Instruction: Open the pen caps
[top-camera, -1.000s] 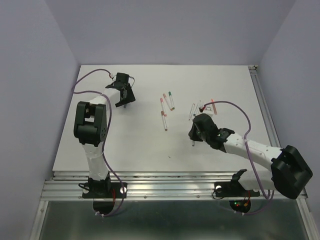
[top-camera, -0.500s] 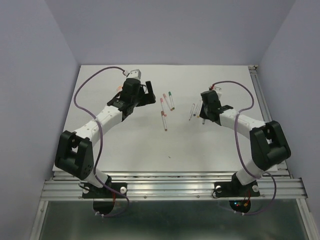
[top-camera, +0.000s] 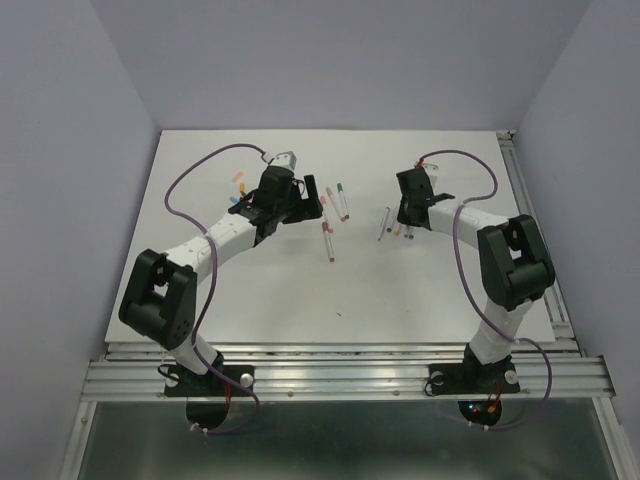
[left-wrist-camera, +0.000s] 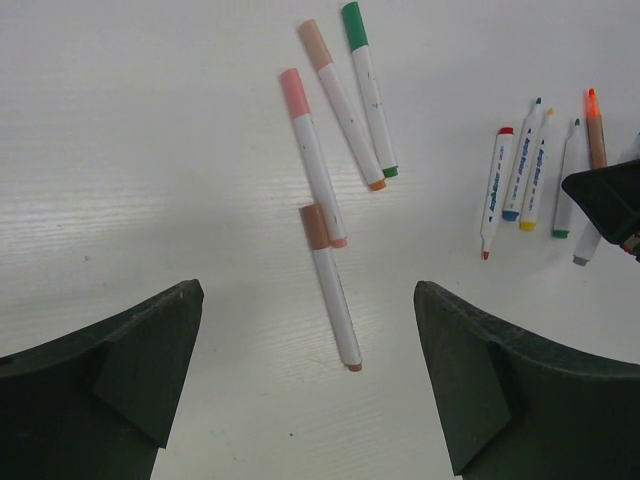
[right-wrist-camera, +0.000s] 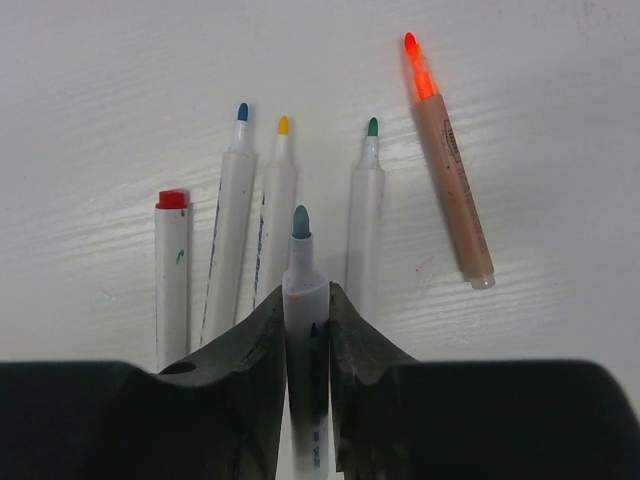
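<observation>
Hovering the left gripper (left-wrist-camera: 308, 290), spread wide and empty, over four capped pens (left-wrist-camera: 318, 180). Spotting the nearest brown cap (left-wrist-camera: 315, 226) at twelve o'clock. Pinching an uncapped pen (right-wrist-camera: 302, 265) in the nearly closed right gripper (right-wrist-camera: 307, 300) (bare-tipped neighbours (right-wrist-camera: 365, 220) lying ahead). Probably best gripping the barrel (left-wrist-camera: 335, 310), leaving the cap exposed.

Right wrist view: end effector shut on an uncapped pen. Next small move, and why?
Probably set it down in the row and open. The right end effector grips a pen whose teal tip is already bare, among the other uncapped pens on the table. Four capped pens wait under the open left end effector.
</observation>
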